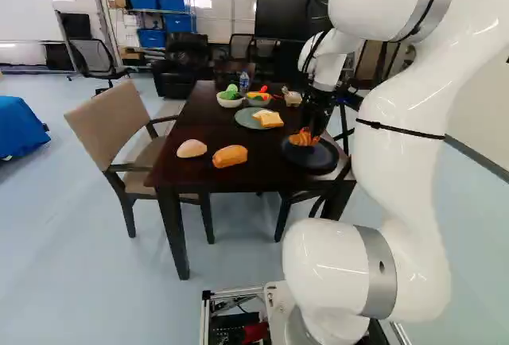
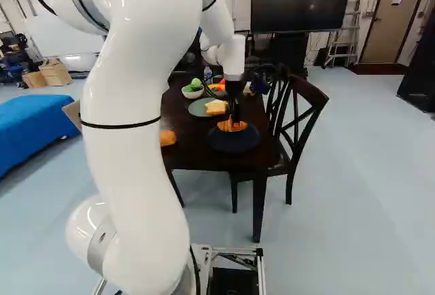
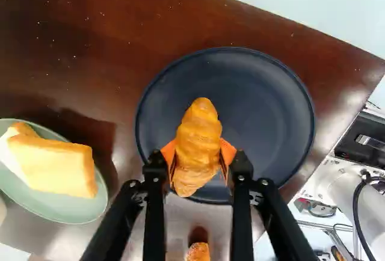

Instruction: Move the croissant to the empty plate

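Note:
In the right base view my gripper (image 2: 234, 114) points down over the dark blue plate (image 2: 234, 143). From the wrist, the gripper (image 3: 198, 154) has its orange pads against both sides of the orange-brown croissant (image 3: 199, 133), shut on it. The croissant lies lengthwise between the fingers, over the part of the dark plate (image 3: 258, 110) nearest the fingers, its near end by the rim. Whether its underside touches the plate, I cannot tell. Apart from the croissant, the dark plate holds nothing visible.
Beside the dark plate, a green plate (image 3: 60, 213) holds bread-like slices (image 3: 54, 165). Farther back stand a white bowl (image 1: 230, 102) with green food, another filled bowl and a bottle (image 1: 244, 83). An orange loaf (image 1: 230, 156) and a pale piece (image 1: 191, 149) lie near the table's front edge. Chairs flank the table.

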Tool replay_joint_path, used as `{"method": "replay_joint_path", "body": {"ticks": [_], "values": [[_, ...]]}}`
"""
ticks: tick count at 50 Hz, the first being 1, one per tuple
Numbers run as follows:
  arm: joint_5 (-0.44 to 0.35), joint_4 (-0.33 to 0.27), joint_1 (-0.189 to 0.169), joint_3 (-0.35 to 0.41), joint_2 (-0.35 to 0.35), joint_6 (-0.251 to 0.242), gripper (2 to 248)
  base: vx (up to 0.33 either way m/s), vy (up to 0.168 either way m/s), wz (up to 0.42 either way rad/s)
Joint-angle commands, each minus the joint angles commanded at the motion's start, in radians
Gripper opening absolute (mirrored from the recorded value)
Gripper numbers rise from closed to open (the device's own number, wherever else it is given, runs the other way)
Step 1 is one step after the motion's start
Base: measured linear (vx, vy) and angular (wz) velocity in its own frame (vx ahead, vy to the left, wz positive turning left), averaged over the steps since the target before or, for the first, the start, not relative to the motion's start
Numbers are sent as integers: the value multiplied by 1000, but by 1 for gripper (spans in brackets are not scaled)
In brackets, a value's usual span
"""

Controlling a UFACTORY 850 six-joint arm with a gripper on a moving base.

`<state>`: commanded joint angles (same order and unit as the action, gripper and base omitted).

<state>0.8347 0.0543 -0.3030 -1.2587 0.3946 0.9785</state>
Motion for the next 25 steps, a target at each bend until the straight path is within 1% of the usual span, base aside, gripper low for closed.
{"method": "replay_joint_path", "body": {"ticks": [3, 4, 9, 10, 14, 15, 19, 20, 24, 25], "values": [[0, 0, 0, 0, 0, 0, 105, 0, 0, 0], [0, 0, 0, 0, 0, 0, 138, 0, 0, 0], [0, 0, 0, 0, 0, 0, 138, 0, 0, 0], [0, 0, 0, 0, 0, 0, 173, 0, 0, 0], [0, 0, 0, 0, 0, 0, 173, 0, 0, 0], [0, 0, 0, 0, 0, 0, 207, 0, 0, 0], [0, 0, 0, 0, 0, 0, 207, 0, 0, 0], [0, 0, 0, 0, 0, 0, 243, 0, 0, 0], [0, 0, 0, 0, 0, 0, 243, 0, 0, 0], [0, 0, 0, 0, 0, 0, 247, 0, 0, 0]]}}
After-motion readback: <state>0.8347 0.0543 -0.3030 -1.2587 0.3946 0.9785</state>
